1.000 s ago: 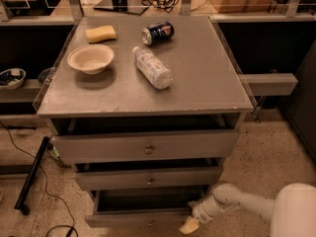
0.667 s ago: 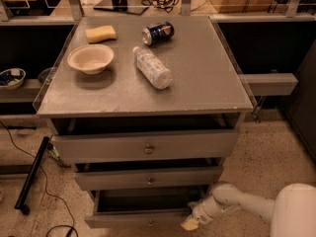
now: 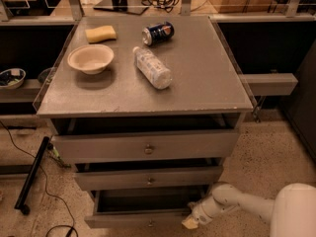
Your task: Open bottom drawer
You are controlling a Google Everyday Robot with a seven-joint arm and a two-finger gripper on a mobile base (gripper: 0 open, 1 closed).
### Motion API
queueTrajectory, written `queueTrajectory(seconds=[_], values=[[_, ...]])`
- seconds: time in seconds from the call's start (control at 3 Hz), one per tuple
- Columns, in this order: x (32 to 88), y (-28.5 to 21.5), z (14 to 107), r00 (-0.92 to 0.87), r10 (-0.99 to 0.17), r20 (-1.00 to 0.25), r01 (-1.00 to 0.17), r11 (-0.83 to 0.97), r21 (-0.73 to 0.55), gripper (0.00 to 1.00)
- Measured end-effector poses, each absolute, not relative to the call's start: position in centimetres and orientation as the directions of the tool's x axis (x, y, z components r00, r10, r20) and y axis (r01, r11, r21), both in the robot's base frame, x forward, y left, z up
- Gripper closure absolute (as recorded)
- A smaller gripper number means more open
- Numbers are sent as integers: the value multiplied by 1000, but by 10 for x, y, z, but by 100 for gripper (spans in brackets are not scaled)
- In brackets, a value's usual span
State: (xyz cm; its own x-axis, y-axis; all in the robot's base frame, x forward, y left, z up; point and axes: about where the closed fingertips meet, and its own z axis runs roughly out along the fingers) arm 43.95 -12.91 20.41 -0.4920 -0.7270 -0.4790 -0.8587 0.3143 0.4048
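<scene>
The bottom drawer (image 3: 123,219) is the lowest and narrowest of three grey fronts, standing pulled out from the cabinet with its dark inside showing and its small knob at the frame's lower edge. My white arm reaches in from the lower right. My gripper (image 3: 191,221) sits at the right end of that drawer's front, touching or nearly touching it. Above it are the middle drawer (image 3: 148,177) and the top drawer (image 3: 148,146), both with round centre knobs.
On the cabinet top (image 3: 207,78) lie a beige bowl (image 3: 91,58), a yellow sponge (image 3: 100,33), a clear plastic bottle (image 3: 152,67) on its side and a blue can (image 3: 158,33). A black bar (image 3: 32,174) and cables lie on the floor at left. A grey shelf (image 3: 269,83) juts out at right.
</scene>
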Motion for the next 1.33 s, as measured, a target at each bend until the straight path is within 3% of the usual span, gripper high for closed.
queueTrajectory(seconds=[1.33], values=[[456,-135,209,-492,-727,-479,-859,314,405,100]])
